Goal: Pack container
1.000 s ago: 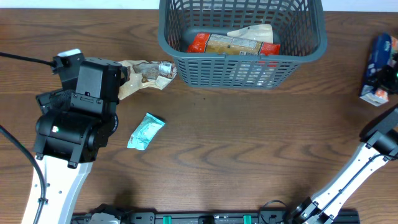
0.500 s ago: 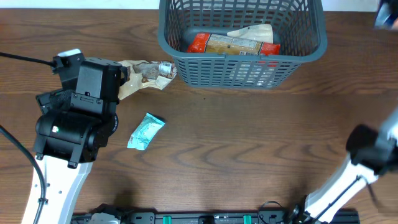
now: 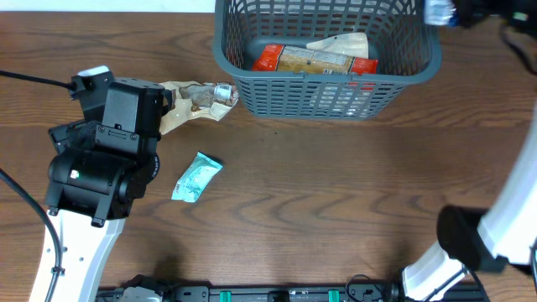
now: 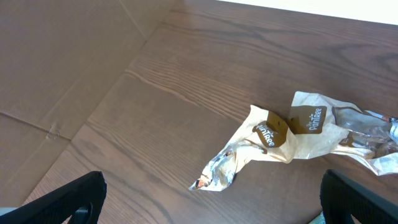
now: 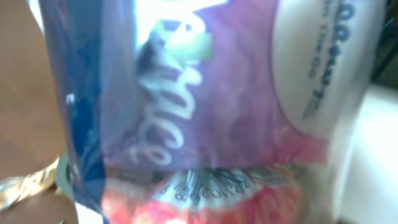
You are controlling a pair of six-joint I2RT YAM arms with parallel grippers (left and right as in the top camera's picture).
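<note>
The container [image 3: 327,92], a large grey-blue basket with slotted sides, stands on the brown worktop [image 3: 336,193] at the top centre of the overhead view, its far edge cut off by the frame. Inside it a red-and-tan packet [image 3: 310,59] lies along the near wall, with a pale beige packet [image 3: 340,42] partly on top of it. The right arm [image 3: 503,226] rises from the lower right corner along the right edge. The right hand [image 3: 460,10] shows blurred at the upper right, by the container's far right corner, clenched on a snack packet [image 3: 439,11] that looks white and blue there. In the right wrist view that packet fills most of the frame, out of focus, with blue, purple, white and pink print, and the fingers cannot be seen. The left arm [image 3: 101,168] stands at the left of the overhead view, over the left end of a crumpled beige wrapper [image 3: 201,96]. The wrapper lies on the worktop just beside the container's near left corner, and whether the two touch cannot be told. In the left wrist view the left hand [image 4: 211,190] is released, its dark fingers [image 4: 74,199] spread to the two lower corners of the frame, with the wrapper between and beyond them. The wrapper carries two brown labels and ends in a clear, silvery twist at the right edge. A teal sachet [image 3: 196,177] lies flat on the worktop below the wrapper, left of centre, near the left arm and well apart from the container.
</note>
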